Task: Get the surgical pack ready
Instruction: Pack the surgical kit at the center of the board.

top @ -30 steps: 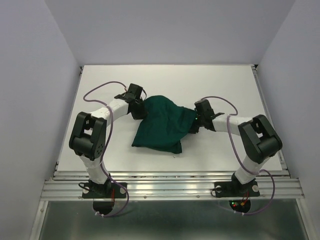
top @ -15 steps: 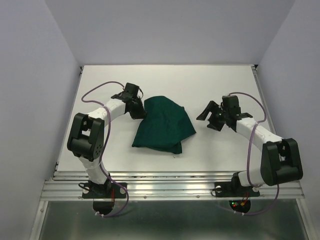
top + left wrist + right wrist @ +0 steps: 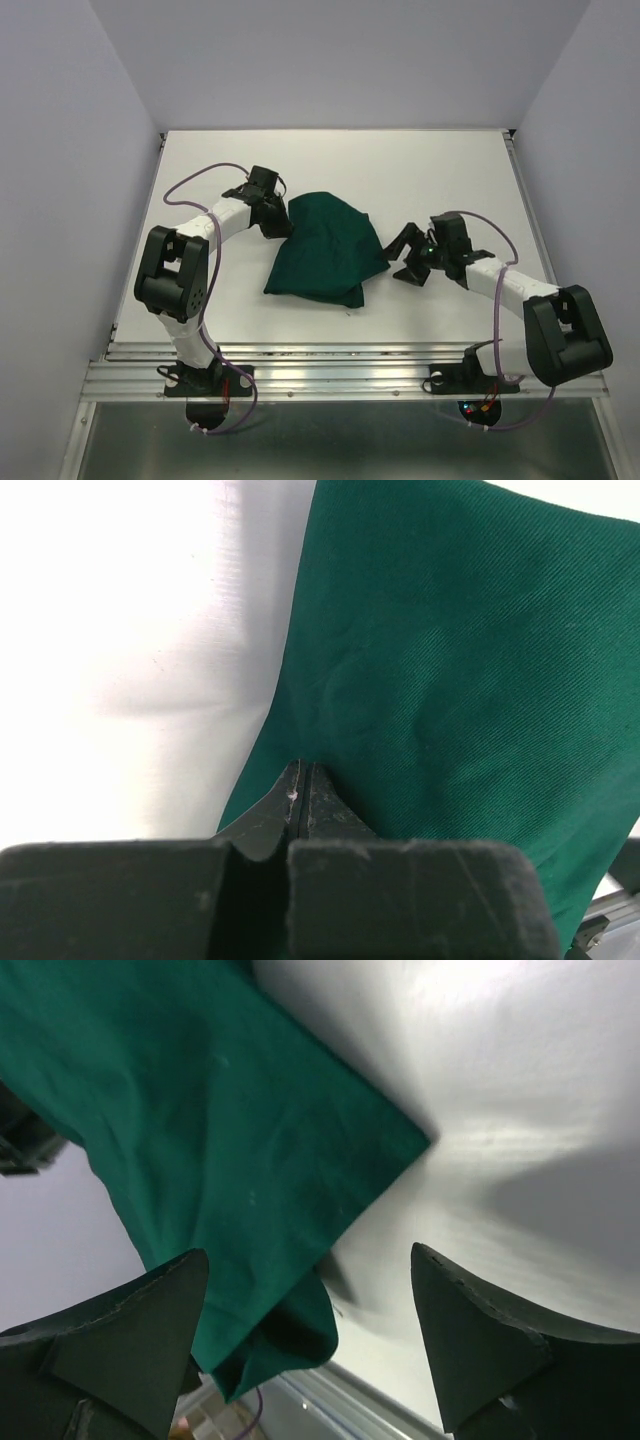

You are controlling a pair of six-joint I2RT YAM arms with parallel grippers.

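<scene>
Right fingers (image 3: 400,245) have let go of the drape (image 3: 325,250) within the last second. They swung clear and are now back close to its right side, spread wide and empty. In the right wrist view the drape's corner lies ahead of the tips and between them, with no contact that I can see. Left fingers (image 3: 302,785) are unchanged: closed, pinching the drape's left edge, with the cloth puckered just beyond the tips. The drape lies bunched on the counter (image 3: 450,170) between the two sets of fingers. The right corner, pulled out taut a second ago, has dropped to the counter, pointing out toward the right fingers. Judgement: this is a regrasp on the right side. The drape is not yet spread, so the pack is at an early stage.
</scene>
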